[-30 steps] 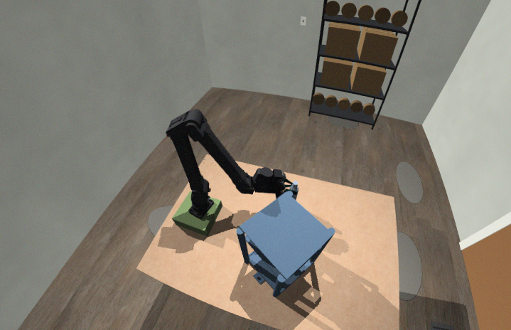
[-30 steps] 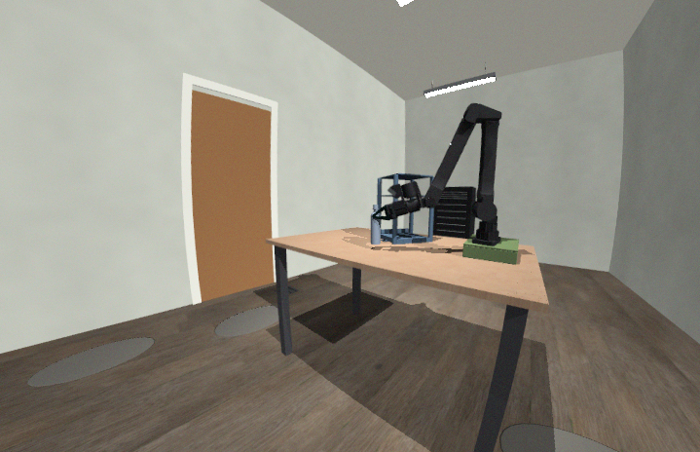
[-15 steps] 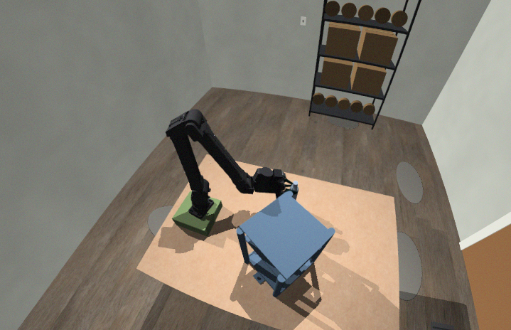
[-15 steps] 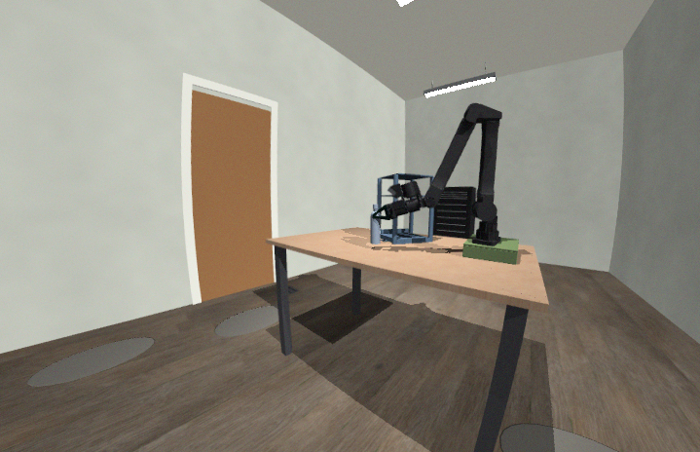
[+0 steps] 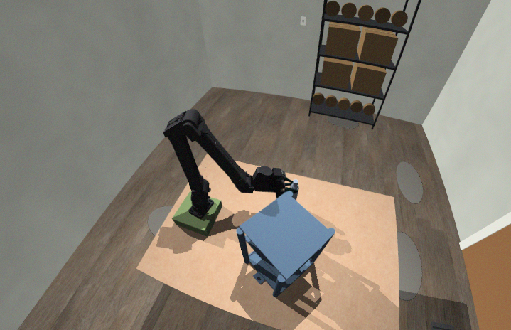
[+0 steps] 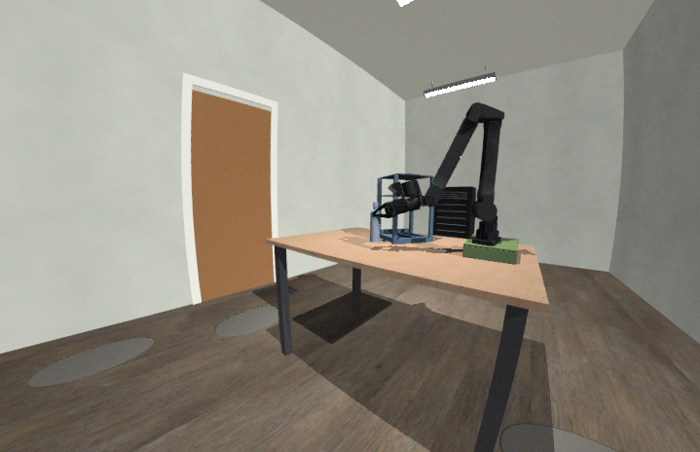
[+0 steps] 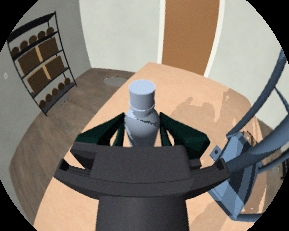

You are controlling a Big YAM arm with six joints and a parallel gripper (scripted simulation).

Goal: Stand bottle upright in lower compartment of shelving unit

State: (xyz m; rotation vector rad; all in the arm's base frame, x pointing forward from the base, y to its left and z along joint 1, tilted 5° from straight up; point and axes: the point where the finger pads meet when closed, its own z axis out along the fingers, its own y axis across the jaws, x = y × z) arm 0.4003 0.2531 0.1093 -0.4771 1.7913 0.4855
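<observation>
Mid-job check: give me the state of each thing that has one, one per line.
Bottle: upright, cap up, gripped, outside the shelving unit.
Pincer: shut on the bottle.
Shelving unit: standing; lower compartment without the bottle.
Door: closed.
</observation>
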